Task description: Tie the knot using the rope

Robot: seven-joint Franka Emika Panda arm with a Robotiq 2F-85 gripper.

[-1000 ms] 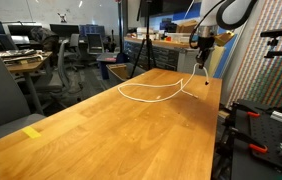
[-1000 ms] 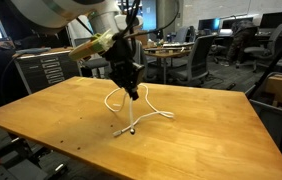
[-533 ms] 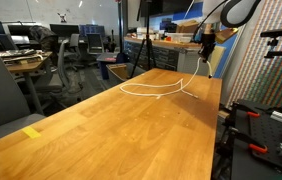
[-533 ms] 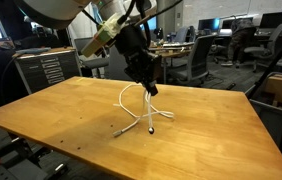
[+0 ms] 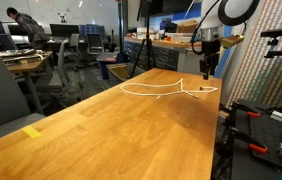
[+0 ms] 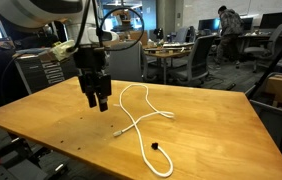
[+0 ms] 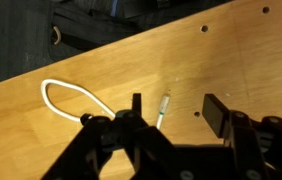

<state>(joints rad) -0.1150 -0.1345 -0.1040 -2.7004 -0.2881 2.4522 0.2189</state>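
The white rope (image 6: 138,112) lies slack on the wooden table (image 6: 216,130), with a loop at the far side and crossing strands trailing toward the near edge. In an exterior view the rope (image 5: 166,91) stretches across the table's far end. My gripper (image 6: 99,101) hangs well above the table beside the rope, jaws open and empty. In the wrist view the rope's loop (image 7: 73,92) lies to the left. One rope end with a greenish band (image 7: 163,107) rests on the wood between my spread fingers (image 7: 217,112), untouched by either. My gripper (image 5: 210,71) is over the table's far corner.
A yellow tag (image 5: 32,131) lies near the table's front corner. Office chairs and desks (image 5: 76,50) stand behind. Red-handled equipment (image 5: 271,115) sits beyond the table's side edge. Small holes (image 7: 203,29) dot the table edge.
My jaws have opened and let go of the rope, which now lies flat on the table. My gripper has moved sideways off the rope and stands beside it.
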